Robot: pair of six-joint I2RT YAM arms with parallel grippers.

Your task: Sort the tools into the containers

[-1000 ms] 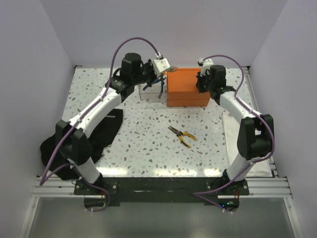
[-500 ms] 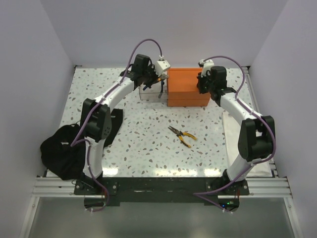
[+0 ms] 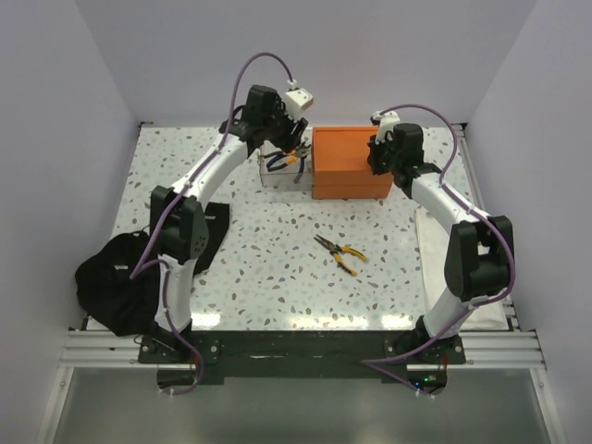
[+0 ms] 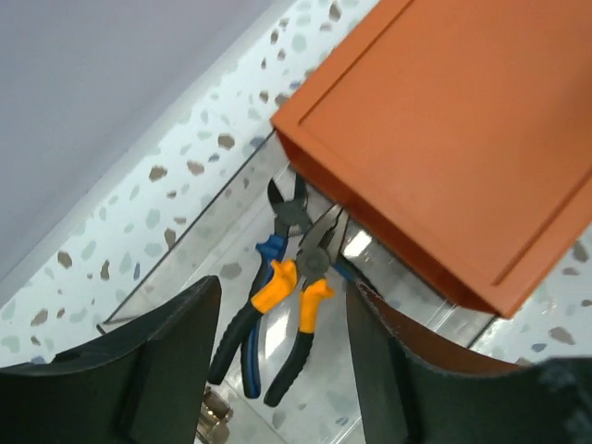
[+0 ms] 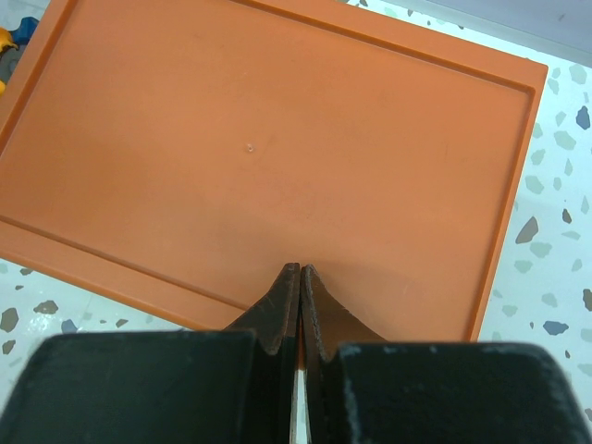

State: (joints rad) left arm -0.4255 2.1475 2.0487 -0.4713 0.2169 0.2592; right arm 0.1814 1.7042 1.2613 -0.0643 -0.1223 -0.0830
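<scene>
**A:** Where do the tools lie?

**B:** Two pairs are inside the clear box [image 4: 199, 242]: the blue-handled pliers [image 4: 271, 248] and the orange-and-black pliers [image 4: 310, 296]. They lie side by side and partly cross, with their heads towards the orange box [image 3: 347, 165]. A third pair of pliers [image 3: 339, 252], with yellow-and-black handles, lies alone on the speckled table [image 3: 277, 268], well apart from every container.

**A:** And the containers themselves?

**B:** The clear box stands just beside the left side of the orange box, at the far end of the table. The orange box has its lid down. The black bag [image 3: 116, 287] slumps at the near left corner, partly over the table's edge.

**A:** What is the left claw doing?

**B:** The left gripper [image 4: 282, 291] hangs above the clear box with its jaws spread wide. Nothing is between them, and the pliers lie below it in the box.

**A:** The right one?

**B:** The right gripper [image 5: 298, 277] is pinched tight with its fingertips pressed together, holding nothing. It points down at the orange lid near one long edge. I cannot tell whether the tips touch the lid.
</scene>
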